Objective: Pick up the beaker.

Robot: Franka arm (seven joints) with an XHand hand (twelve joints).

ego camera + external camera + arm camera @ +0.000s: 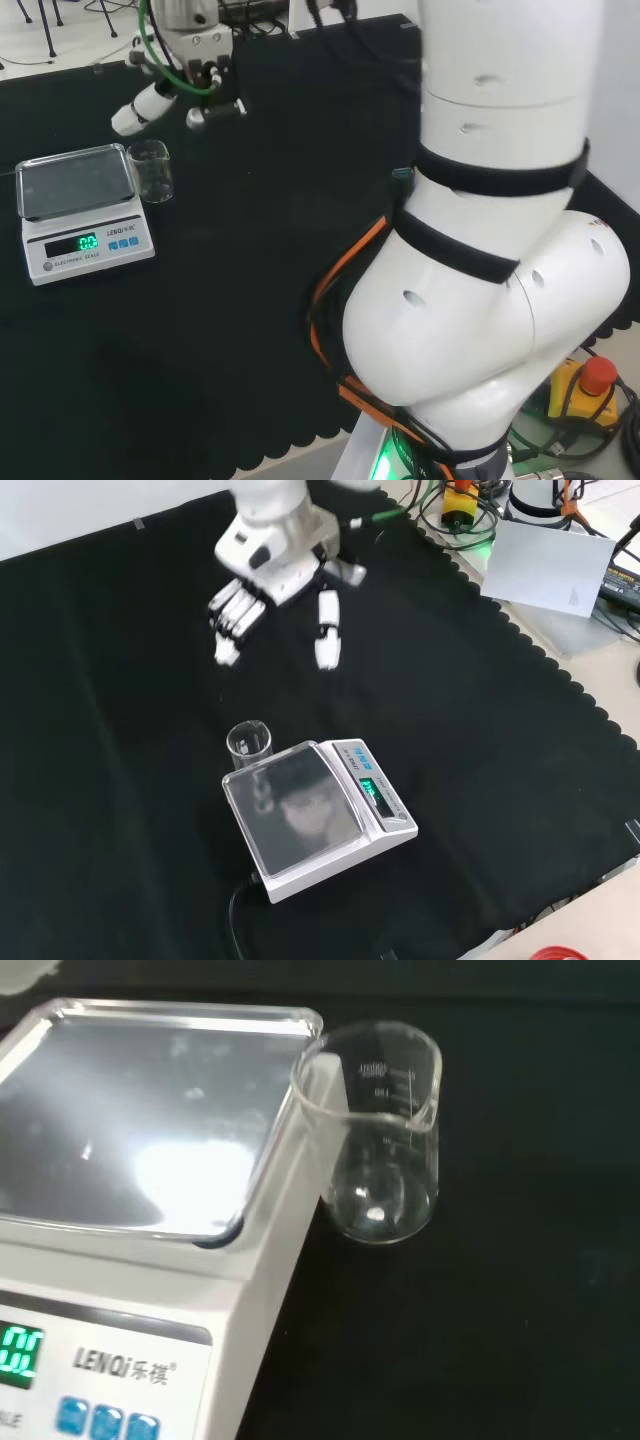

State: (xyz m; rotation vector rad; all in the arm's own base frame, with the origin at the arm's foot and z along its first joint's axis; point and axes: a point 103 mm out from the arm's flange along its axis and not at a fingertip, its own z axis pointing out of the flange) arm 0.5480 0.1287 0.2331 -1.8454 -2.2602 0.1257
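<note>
A small clear glass beaker [150,171] stands upright on the black cloth, right beside the corner of a white scale. In the front view the beaker [249,745] sits just above the scale's pan, and up close the beaker [378,1148] looks empty. The hand [262,583] hovers above the cloth beyond the beaker, apart from it, its fingers [234,612] and thumb straight and spread with nothing between them. From behind the arm the hand [170,90] hangs above and a little farther off than the beaker.
A white scale [82,212] with a shiny pan and lit green display stands left of the beaker in the head view; the scale [318,816] is also in the front view. The arm's big white links [490,220] rise at the right. Cables and boxes [550,550] lie off the cloth.
</note>
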